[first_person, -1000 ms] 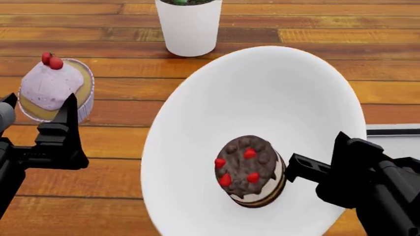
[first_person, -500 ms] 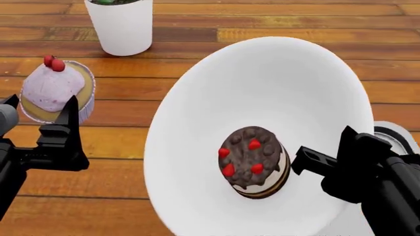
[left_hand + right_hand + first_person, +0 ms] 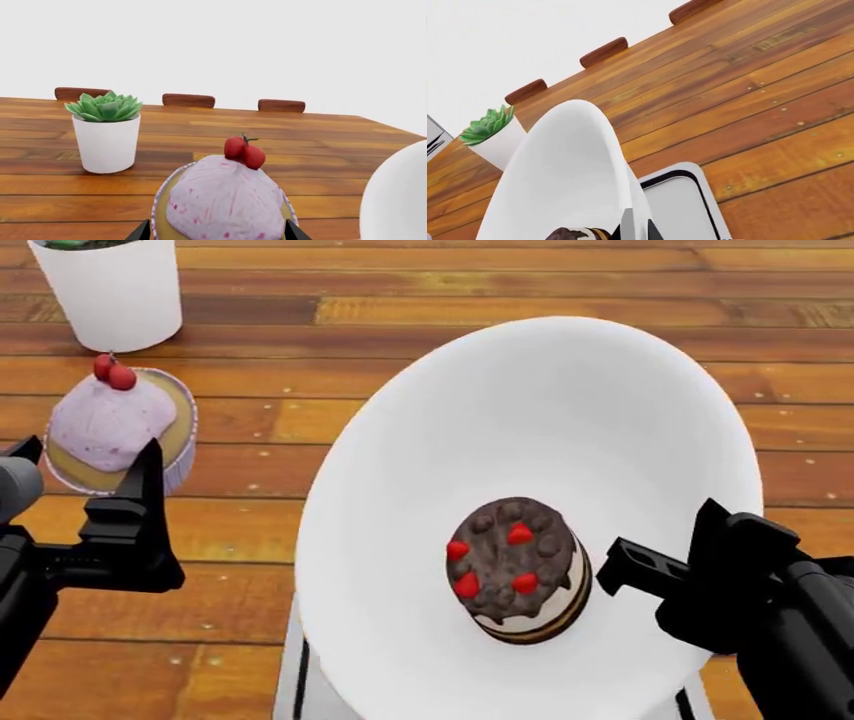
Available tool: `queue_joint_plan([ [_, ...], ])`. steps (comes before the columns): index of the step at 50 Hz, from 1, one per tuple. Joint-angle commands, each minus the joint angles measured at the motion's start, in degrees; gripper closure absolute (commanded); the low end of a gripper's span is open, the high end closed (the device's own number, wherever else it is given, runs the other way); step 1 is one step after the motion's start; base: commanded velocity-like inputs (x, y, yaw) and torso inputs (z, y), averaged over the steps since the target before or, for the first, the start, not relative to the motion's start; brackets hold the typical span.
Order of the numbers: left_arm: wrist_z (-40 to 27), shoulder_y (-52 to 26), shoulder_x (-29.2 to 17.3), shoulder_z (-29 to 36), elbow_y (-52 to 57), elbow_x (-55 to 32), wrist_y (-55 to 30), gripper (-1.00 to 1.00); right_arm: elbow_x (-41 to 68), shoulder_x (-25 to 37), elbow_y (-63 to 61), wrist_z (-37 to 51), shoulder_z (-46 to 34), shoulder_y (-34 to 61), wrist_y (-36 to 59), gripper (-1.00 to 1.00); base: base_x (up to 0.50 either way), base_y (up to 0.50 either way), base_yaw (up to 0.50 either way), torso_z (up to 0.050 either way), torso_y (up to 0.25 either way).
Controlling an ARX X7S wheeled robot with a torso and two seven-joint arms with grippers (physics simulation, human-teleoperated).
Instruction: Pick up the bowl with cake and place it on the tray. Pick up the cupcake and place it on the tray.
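One bowl held tilted above the tray, cake inside.

My right gripper (image 3: 641, 575) pinches the rim of the wide plain white bowl (image 3: 534, 440), with the small chocolate-topped layered cake (image 3: 518, 570) sitting low in it. The flat grey metal tray (image 3: 677, 202) lies directly beneath, on the brown plank table (image 3: 534, 280), so I judge the coming move is straight down. My left gripper (image 3: 87, 475) holds the lilac-frosted cupcake (image 3: 114, 420), near the white succulent pot (image 3: 107, 142).
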Motion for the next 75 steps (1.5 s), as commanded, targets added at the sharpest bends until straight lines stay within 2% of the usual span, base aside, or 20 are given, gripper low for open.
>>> queue_joint_plan([
  [1, -1.1, -0.1, 0.3, 0.2, -0.2, -1.1, 0.9, 1.00, -0.5, 0.1, 0.4, -1.1, 1.1, 0.7, -0.6, 1.00, 0.00, -0.50, 0.00, 0.010, 0.000],
  [17, -1.2, 0.4, 0.4, 0.5, -0.1, -0.7, 1.4, 1.00, -0.7, 0.6, -0.2, -2.3, 2.1, -0.5, -0.6, 1.00, 0.00, -0.41, 0.00, 0.000, 0.001],
  [24, -1.4, -2.3, 1.1, 0.5, -2.0, -5.4, -1.2, 1.00, -1.2, 1.0, -1.3, -2.4, 3.2, -0.9, -0.9, 1.00, 0.00, 0.00, 0.00, 0.001, 0.001],
  [36, 2.5, -11.8, 2.7, 3.6, -10.1, -9.1, -6.3, 1.00, -1.5, 1.0, -1.6, -2.2, 3.5, 0.0, -1.5, 1.00, 0.00, 0.00, 0.00, 0.000, 0.001],
  [49, 12.4, -19.6, 6.4, 11.4, -29.8, 0.3, -4.6, 1.00, -1.0, 1.4, -1.7, -2.1, 3.8, 1.0, -2.0, 1.00, 0.00, 0.00, 0.00, 0.001, 0.001],
  [58, 15.3, -20.1, 7.9, 13.8, -35.7, 2.5, -3.4, 1.00, -0.5, 2.2, -1.7, -2.4, 4.7, 0.5, -2.1, 1.00, 0.00, 0.00, 0.00, 0.000, 0.001],
  [65, 16.8, -16.9, 8.3, 15.5, -39.2, 4.4, -1.4, 1.00, -0.3, 2.3, -2.0, -2.5, 5.2, 0.0, -2.3, 1.00, 0.00, 0.00, 0.00, 0.000, 0.001],
  [75, 16.7, -13.6, 8.7, 14.8, -41.6, 4.7, 1.0, 1.00, 0.9, 2.9, -3.0, -1.5, 6.0, -0.9, -2.8, 1.00, 0.00, 0.00, 0.00, 0.001, 0.001],
])
